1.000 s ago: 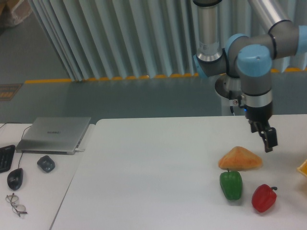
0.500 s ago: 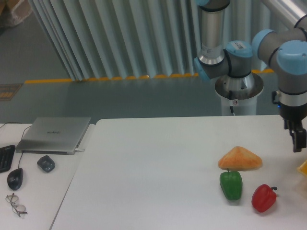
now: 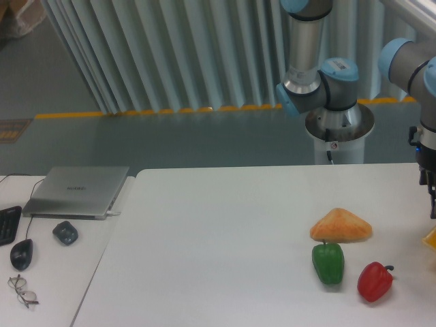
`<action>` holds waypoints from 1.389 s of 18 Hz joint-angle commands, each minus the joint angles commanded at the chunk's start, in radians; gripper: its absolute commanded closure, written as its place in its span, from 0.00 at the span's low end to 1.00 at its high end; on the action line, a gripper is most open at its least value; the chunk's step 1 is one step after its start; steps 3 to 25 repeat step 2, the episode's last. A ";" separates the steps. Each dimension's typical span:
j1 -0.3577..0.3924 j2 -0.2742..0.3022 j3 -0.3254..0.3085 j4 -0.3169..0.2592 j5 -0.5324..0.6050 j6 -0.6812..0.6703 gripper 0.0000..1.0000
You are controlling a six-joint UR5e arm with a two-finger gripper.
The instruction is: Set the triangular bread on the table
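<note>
The gripper (image 3: 432,197) hangs at the far right edge of the view, mostly cut off by the frame, so I cannot tell whether its fingers are apart or together. Nothing shows in its grasp. The triangular bread (image 3: 341,226) lies well to the left of it and a little lower, resting flat on the table (image 3: 218,238), peak up, clear of the gripper. Just in front of the bread sits a green bell pepper (image 3: 328,263), its top touching or nearly touching the bread's near edge. Beside that, to the right, is a red bell pepper (image 3: 375,281), apart from the bread. An orange object (image 3: 430,238) peeks in at the right edge below the gripper. Off left, on the adjoining desk (image 3: 61,272), a closed laptop (image 3: 76,191), a mouse (image 3: 21,254) and eyeglasses (image 3: 22,291).
</note>
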 joint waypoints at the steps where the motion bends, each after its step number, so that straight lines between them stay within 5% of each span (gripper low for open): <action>1: 0.000 0.000 0.000 0.000 -0.002 0.000 0.00; 25: 0.000 0.000 0.000 0.002 -0.002 0.000 0.00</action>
